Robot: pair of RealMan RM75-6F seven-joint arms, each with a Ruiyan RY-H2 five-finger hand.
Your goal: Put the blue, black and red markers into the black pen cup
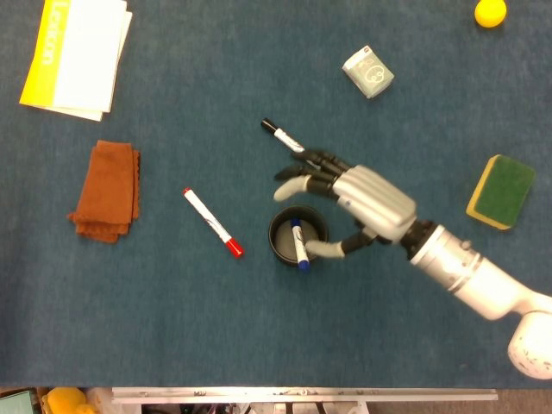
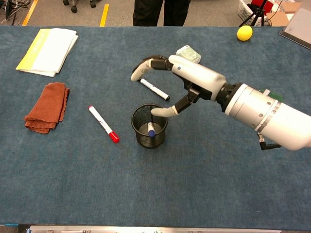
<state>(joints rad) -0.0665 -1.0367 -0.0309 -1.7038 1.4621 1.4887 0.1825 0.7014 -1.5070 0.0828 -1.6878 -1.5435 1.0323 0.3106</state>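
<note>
Blue marker (image 1: 297,244) sits inside the cup (image 1: 279,246), leaning against the mesh wall with its blue cap at the near rim; in the chest view it shows through the open top. One of three markers is in.

Right hand (image 1: 358,200) hovers over the far-right side of the cup, fingers spread and holding nothing; thumb tip hangs just above the rim, apparently not touching the marker. Left hand is in neither view.

Left to do:
- Black marker (image 1: 284,137) lies flat on the table just beyond the cup, black cap pointing away from the robot; its near end runs under the right hand's fingertips in the head view. Chest view shows it clear of the fingers (image 2: 154,89), lying on the table.
- Red marker (image 1: 212,222) lies flat to the left of the cup, red cap toward the robot, apart from the cup.

Surroundings: folded brown cloth (image 1: 108,191) well left of the red marker; yellow-and-white booklet (image 1: 78,53) at far left; small green box (image 1: 368,72) beyond the hand; sponge (image 1: 501,191) at right; yellow ball (image 1: 490,12) at far right corner.

Obstructions, as judged: none between either marker and the cup. Both markers lie flat on the table, so the pinch must be low. The cup is light mesh and could tip if knocked by the hand.
</note>
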